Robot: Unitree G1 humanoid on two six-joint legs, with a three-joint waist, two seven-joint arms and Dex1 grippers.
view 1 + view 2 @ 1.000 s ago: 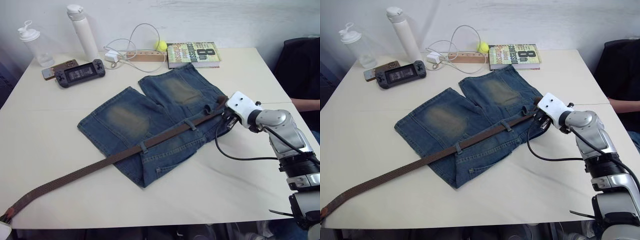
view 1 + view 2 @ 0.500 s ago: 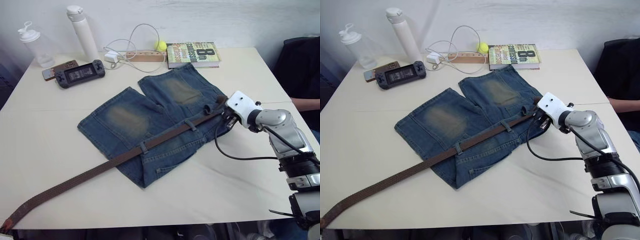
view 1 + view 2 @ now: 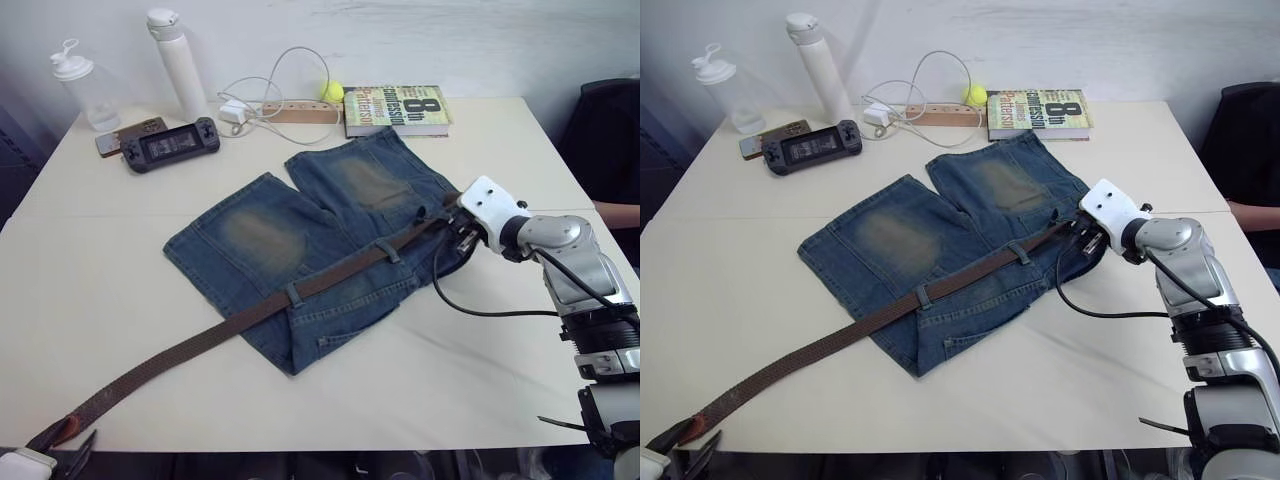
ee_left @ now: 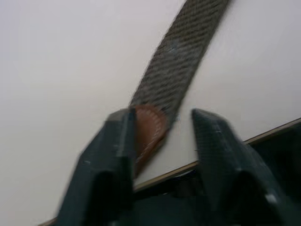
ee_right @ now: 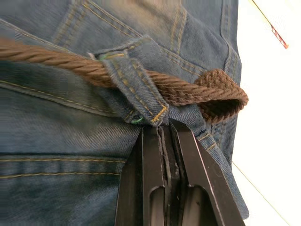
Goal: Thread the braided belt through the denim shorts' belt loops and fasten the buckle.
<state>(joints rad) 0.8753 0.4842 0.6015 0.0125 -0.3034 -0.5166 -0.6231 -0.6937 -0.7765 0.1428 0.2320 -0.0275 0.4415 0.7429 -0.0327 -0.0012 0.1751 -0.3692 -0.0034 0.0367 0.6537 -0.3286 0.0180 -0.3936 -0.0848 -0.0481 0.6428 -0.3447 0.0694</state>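
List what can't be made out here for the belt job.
- Buckle: not identifiable. The braided belt folds back past a belt loop in the right wrist view, and the fold hides its end.
- Right gripper: shut at the loop's lower edge on the denim shorts; whether it pinches cloth is hidden by the fingers.
- Left gripper: open around the belt's leather tip; blur hides any contact.
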